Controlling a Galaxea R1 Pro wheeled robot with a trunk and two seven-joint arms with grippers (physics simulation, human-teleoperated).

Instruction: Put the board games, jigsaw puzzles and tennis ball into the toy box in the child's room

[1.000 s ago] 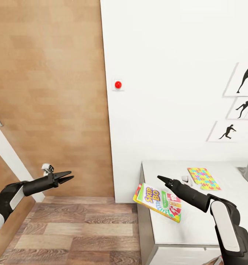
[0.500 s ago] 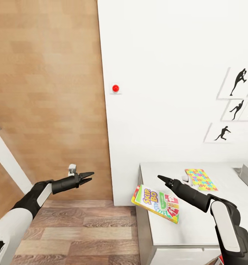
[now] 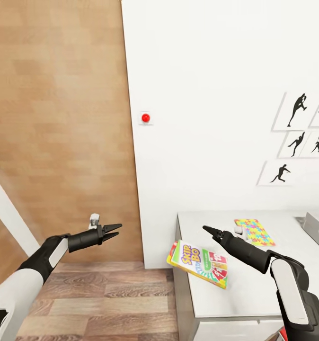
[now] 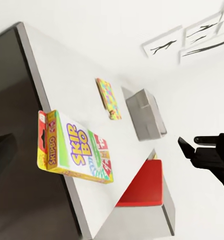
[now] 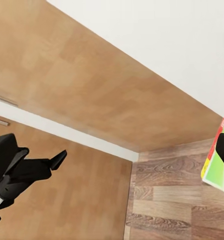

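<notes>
A Skip-Bo board game point(image 3: 197, 263), a green, red and yellow box, lies on the white table point(image 3: 254, 284) and overhangs its left corner. Farther back on the table lies a bright jigsaw puzzle point(image 3: 254, 230), and the grey toy box point(image 3: 316, 225) is cut off at the right edge. My right gripper point(image 3: 207, 229) hovers above the game, open and empty. Left of the table, my left gripper point(image 3: 118, 229) hangs over the floor, open and empty. The left wrist view shows the game point(image 4: 74, 150), puzzle point(image 4: 108, 97), toy box point(image 4: 144, 114) and right gripper point(image 4: 191, 144). The bed and tennis ball are out of view.
A wooden door point(image 3: 60, 118) stands left of the white wall, which has a red button point(image 3: 145, 117) and sports-silhouette pictures point(image 3: 294, 142). Wood-plank floor point(image 3: 107, 303) lies between door and table. A small white camera on my right wrist shows in front of the puzzle. A red seat point(image 4: 141, 185) stands by the table.
The camera has turned slightly, sliding the scene left. My left arm has reached forward and toward the table, its fingers still about as far open as a second ago. The right arm is unchanged.
</notes>
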